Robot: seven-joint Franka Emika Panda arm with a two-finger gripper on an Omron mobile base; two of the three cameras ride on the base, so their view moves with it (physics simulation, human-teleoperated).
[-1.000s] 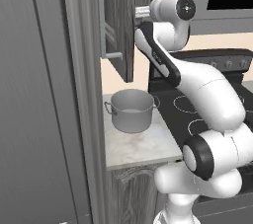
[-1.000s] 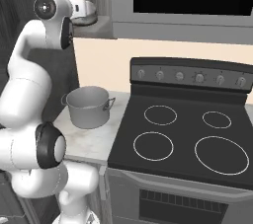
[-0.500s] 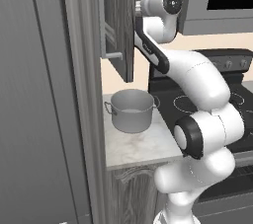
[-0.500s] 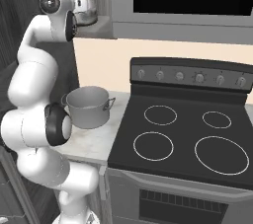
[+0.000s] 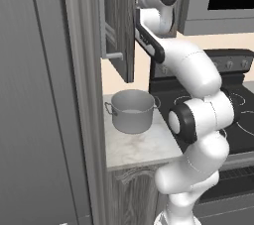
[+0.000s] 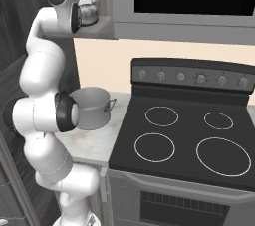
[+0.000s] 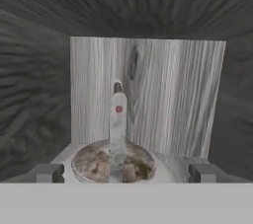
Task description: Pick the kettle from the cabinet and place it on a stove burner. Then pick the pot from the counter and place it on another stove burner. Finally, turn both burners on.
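Clearly the first step is in hand: fetching the kettle out of the cabinet.

From the left base view, the arm rises past the pot (image 5: 132, 110), which sits untouched on the counter (image 5: 141, 147) beside the cooktop (image 5: 237, 120). The cabinet (image 5: 119, 21) door hangs open above the pot, and the arm's upper end reaches in behind that door; the claw itself is hidden there.

From the right base view, the wrist is up at the cabinet opening, and a shiny rounded shape just past it looks like the kettle (image 6: 90, 15), though much of it is covered. The pot (image 6: 93, 107) stands on the counter (image 6: 97, 143) just left of the cooktop (image 6: 184, 140), whose two larger burners (image 6: 154, 147) are both bare.

In the hand view, the kettle (image 7: 113, 161) sits straight ahead on the cabinet floor, its thin handle standing up along the centre line, with the pale back wall behind it. The claw (image 7: 126, 172) is spread wide, one tip on each side of the kettle body and neither touching it, so nothing is held.

My reading is that the next move calls for easing a little further in until the tips bracket the handle or body squarely, then closing before any lift. Lifting out will need care to clear the door and the cabinet's lower edge.
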